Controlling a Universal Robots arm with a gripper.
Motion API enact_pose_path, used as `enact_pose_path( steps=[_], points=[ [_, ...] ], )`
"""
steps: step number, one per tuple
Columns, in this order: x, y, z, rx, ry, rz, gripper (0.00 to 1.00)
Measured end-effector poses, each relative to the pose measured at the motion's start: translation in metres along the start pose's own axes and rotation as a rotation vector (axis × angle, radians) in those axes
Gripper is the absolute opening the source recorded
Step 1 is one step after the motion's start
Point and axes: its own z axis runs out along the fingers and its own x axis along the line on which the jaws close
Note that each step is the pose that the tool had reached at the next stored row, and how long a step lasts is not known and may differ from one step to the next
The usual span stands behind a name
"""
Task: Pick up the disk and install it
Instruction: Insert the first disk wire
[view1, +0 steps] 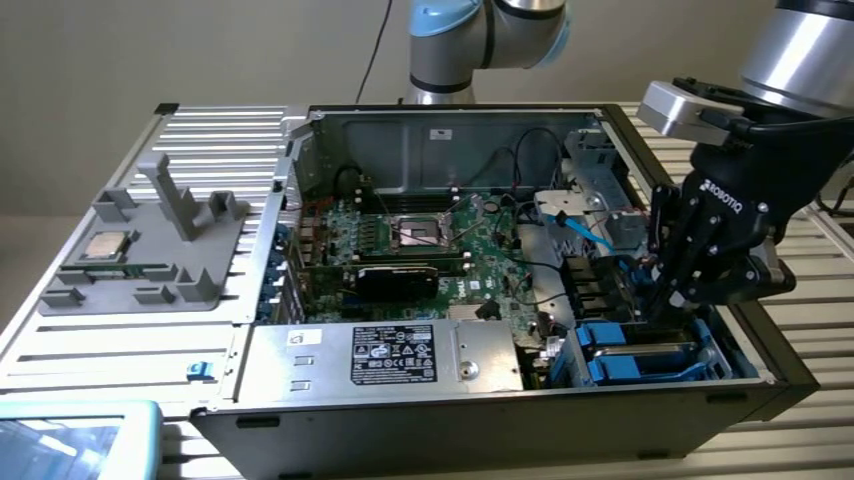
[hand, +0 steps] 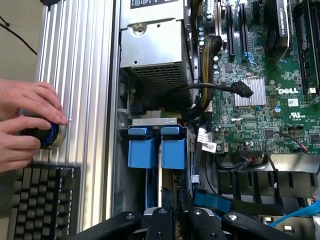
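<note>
Looks to be in the install step, with the gripper (view1: 670, 303) drawn nearly closed and tip-down at the blue-framed disk (hand: 175, 151), apparently already lying in the corner bay of the computer case (view1: 400, 425), and calls for pressure kept square to the slot.

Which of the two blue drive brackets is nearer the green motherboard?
The bracket next to the white-tagged cables; the other bracket sits by the case wall.

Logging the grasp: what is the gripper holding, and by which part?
Seemingly the disk, its near edge pinched between the fingers, down inside the computer case.
</note>
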Motion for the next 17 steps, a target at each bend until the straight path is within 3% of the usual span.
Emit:
enact_pose_path(
  steps=[17],
  points=[
    [-0.0044, -0.0004, 0.0037, 0.0016, -0.0019, 0.009, 0.16]
  ],
)
